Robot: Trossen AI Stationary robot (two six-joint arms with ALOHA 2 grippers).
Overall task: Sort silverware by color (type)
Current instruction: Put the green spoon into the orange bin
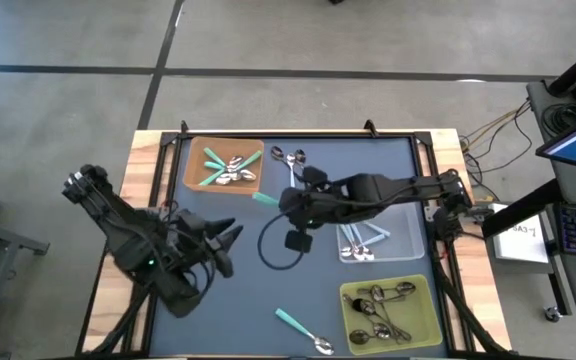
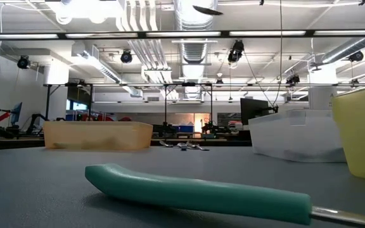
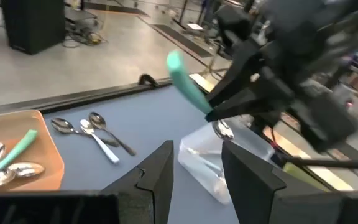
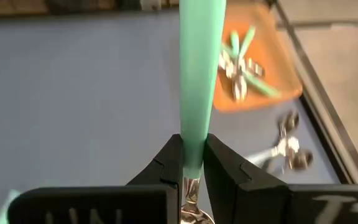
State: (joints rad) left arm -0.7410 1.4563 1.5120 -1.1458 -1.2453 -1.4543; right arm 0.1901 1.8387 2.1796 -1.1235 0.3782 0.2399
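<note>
Above mid-table, right end effector (image 4: 192, 163) pinches a teal-handled spoon (image 4: 201, 74); left end effector (image 3: 197, 168) gapes, empty.

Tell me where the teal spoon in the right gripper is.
In the high view the teal spoon is clamped in the right gripper above mid-table, just short of the orange tray holding other teal spoons.

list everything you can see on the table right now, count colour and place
orange tray: one, far left, holds teal-handled spoons
clear tray: one, right middle, holds light blue-handled spoons
yellow-green tray: one, near right, holds all-metal spoons
loose spoons: about three, metal bowls, far edge beside the orange tray
teal spoon on the mat: one, near edge, middle
held teal spoon: one, above the mat's middle
black cable loop: one, hanging from the right gripper above the mat
right gripper: shut on the held teal spoon
left gripper: open, left side
</note>
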